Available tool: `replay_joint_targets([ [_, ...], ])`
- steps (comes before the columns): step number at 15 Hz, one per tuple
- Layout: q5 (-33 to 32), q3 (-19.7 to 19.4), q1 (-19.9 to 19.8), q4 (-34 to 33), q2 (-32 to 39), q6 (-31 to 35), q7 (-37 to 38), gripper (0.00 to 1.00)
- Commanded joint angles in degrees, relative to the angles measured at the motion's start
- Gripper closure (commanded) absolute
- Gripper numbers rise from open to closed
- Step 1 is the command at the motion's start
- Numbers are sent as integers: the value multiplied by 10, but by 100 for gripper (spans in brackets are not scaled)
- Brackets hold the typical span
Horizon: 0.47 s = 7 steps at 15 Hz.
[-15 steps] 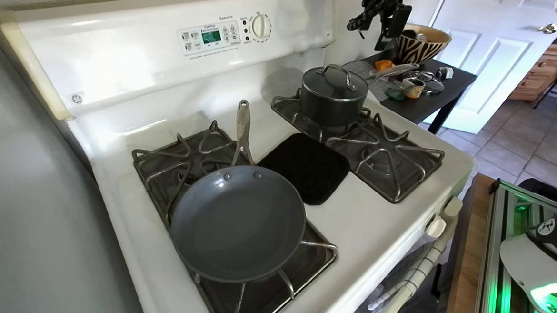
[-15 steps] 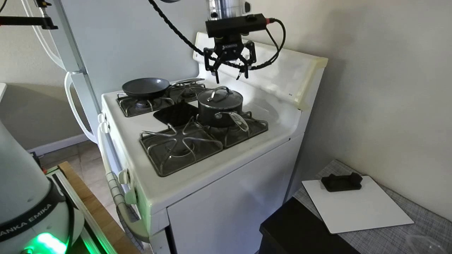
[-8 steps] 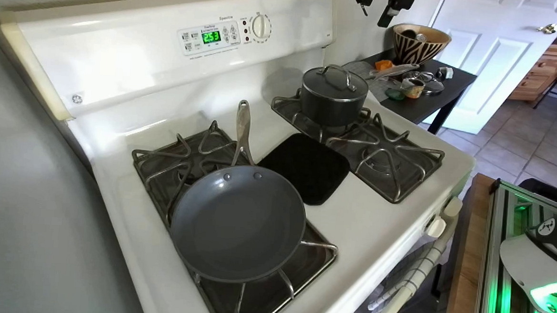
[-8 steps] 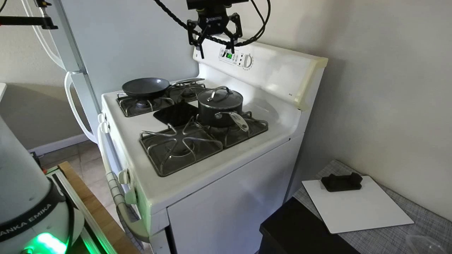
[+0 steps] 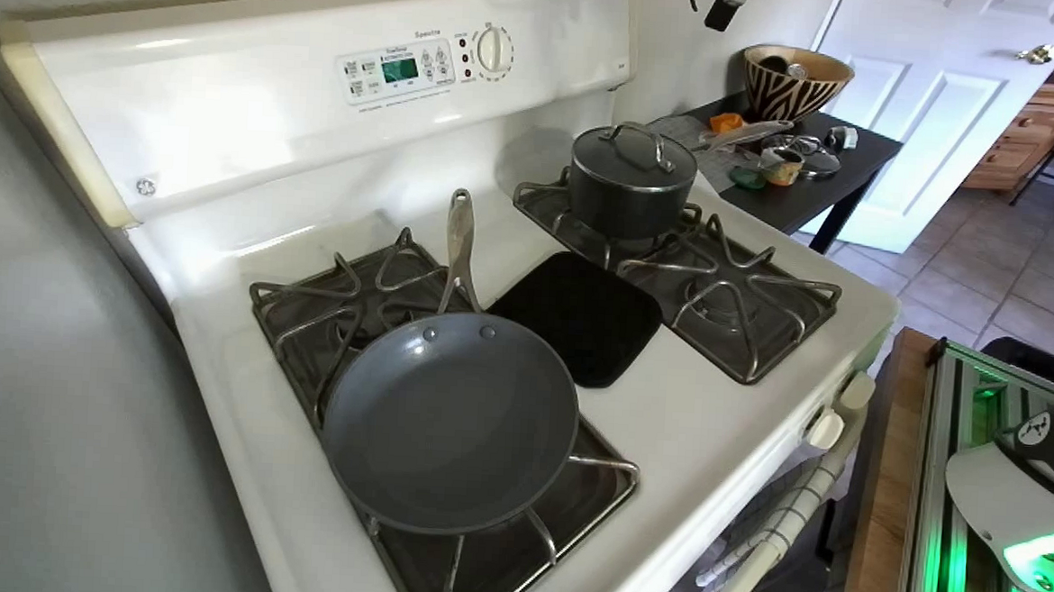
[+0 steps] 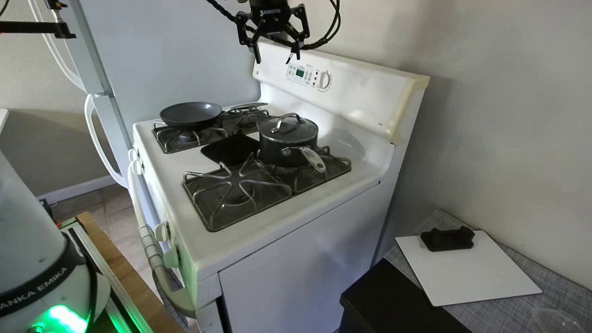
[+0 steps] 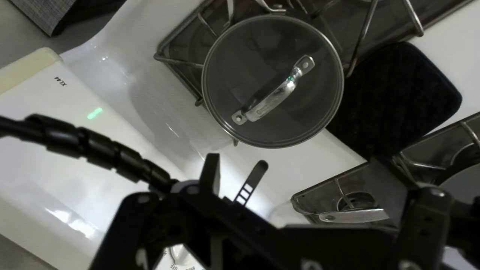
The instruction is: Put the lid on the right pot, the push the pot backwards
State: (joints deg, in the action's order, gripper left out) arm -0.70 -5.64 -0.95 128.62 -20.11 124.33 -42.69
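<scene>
The round, metal-rimmed grey glass lid (image 7: 273, 80) sits level on the dark grey, straight-sided metal saucepan (image 5: 626, 213). I see the saucepan upright, right of upper centre in an exterior view.

- Lid (image 7: 270, 80): smoky grey with silver handle (image 7: 273, 100)
- Pot (image 5: 626, 206): dark charcoal
- Frying pan (image 5: 453, 423): slate grey
- Stove (image 5: 711, 405): white
- Bowl (image 5: 792, 86): tan with angled black stripes
- Towel (image 5: 793, 513): pale, dark-lined check
- Pincer (image 6: 277, 58): black
</scene>
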Motion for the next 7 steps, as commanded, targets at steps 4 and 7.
replay_joint_targets([
  [4,-5,-6,9,-1,0,-2,38,0],
  [7,-5,-6,9,-1,1,-2,38,0],
])
